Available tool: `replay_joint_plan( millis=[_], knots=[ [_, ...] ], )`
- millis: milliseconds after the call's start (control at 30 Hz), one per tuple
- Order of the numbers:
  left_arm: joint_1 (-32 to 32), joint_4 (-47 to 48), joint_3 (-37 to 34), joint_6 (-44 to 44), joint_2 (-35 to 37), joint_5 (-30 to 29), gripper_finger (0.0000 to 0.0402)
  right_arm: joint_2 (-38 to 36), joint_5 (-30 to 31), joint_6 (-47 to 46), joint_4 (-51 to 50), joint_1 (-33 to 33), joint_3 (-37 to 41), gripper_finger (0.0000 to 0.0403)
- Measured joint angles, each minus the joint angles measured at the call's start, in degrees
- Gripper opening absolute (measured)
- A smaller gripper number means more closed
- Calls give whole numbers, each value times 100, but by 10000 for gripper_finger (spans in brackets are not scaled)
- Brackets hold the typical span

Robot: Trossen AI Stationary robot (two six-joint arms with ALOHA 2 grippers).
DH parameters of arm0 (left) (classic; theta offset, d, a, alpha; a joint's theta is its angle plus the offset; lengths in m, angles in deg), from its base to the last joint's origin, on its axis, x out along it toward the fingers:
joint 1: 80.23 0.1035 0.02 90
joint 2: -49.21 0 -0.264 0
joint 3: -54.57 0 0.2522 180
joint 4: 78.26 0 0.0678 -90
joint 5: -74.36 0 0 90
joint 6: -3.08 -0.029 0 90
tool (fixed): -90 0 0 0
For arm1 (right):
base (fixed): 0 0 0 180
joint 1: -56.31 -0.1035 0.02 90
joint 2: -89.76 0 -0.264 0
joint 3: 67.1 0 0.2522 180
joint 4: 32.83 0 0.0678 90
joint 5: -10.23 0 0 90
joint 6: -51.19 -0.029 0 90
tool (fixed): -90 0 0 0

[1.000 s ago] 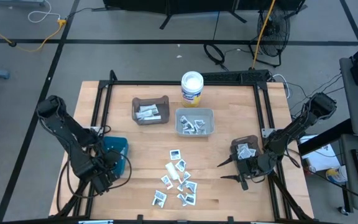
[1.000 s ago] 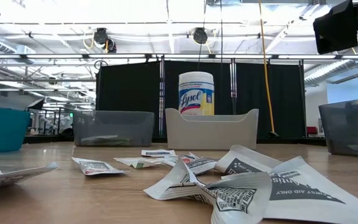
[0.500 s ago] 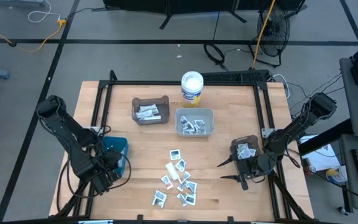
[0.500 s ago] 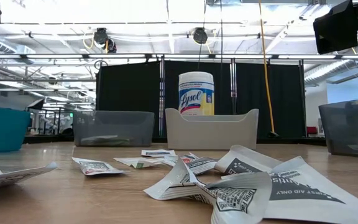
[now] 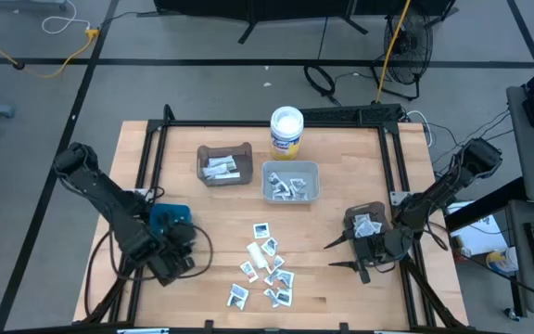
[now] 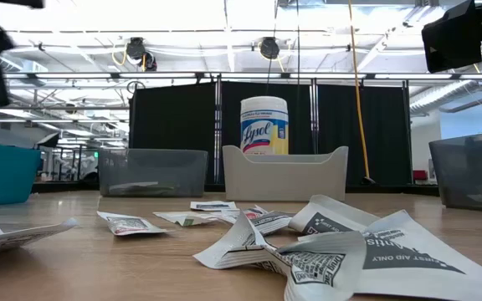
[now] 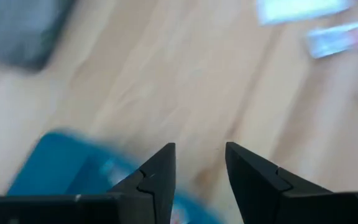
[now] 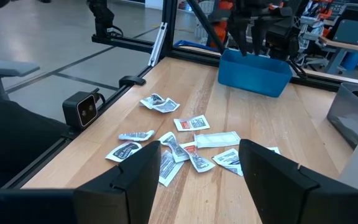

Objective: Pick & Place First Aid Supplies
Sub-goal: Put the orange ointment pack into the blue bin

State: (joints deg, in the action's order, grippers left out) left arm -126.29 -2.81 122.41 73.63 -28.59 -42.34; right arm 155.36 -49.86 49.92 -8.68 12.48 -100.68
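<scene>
**Left arm over teal bin, right arm parked, packets loose mid-table**

Wooden table [image 5: 341, 278] inside a black frame. Left arm comes in from the left edge; left gripper [image 5: 176, 258] sits at the near-left, just right of the teal bin [image 5: 163, 215]. In its wrist view the fingers [image 7: 157, 177] stand partly apart with bare wood showing in the gap, nothing held, teal bin edge just below them.

Right arm enters from the right edge; right gripper [image 5: 339, 255] is well above the table at the near-right, pointing left toward the pile, fingers [image 8: 135, 174] spread wide and empty. A dark bin [image 5: 364, 221] with a packet inside sits right by that wrist.

Far side: brown bin [image 5: 224, 165] with packets, and beside it on the right a clear grey bin [image 5: 290, 182] with more. Behind them stands a white round tub [image 6: 264, 125], label reads "Lysol".

First aid supplies [image 5: 265, 269]: loose pile of small flat packets on the near-centre table, between the two grippers, apart from both. In the low view the closest packet [image 6: 392, 251] carries print reading "FIRST AID ONLY", seen at a slant. Other print is too small to read.
</scene>
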Motion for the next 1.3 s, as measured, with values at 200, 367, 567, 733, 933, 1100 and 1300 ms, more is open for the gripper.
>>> replay_joint_plan(
  millis=[200,367,567,733,933,1100,1300],
  knots=[
    [539,-2588,0,-2194,-179,377,127,0,0,0,0,0,-1,212],
    [753,-4319,4,-3770,-660,813,123,0,0,0,-1,-1,0,212],
    [917,-5025,2,-4319,-1465,979,138,0,0,0,-8,-2,0,212],
    [1026,-5396,2,-4265,-1964,1745,158,0,0,0,-48,-2,-2,212],
    [975,-5921,2,-4155,-2229,1943,177,0,0,0,-46,-2,-1,212],
    [861,-6294,2,-4175,-2441,2029,184,0,0,0,-48,-2,0,212],
    [771,-6542,2,-4270,-2617,1945,184,0,0,0,-46,-2,0,212]
  ],
)
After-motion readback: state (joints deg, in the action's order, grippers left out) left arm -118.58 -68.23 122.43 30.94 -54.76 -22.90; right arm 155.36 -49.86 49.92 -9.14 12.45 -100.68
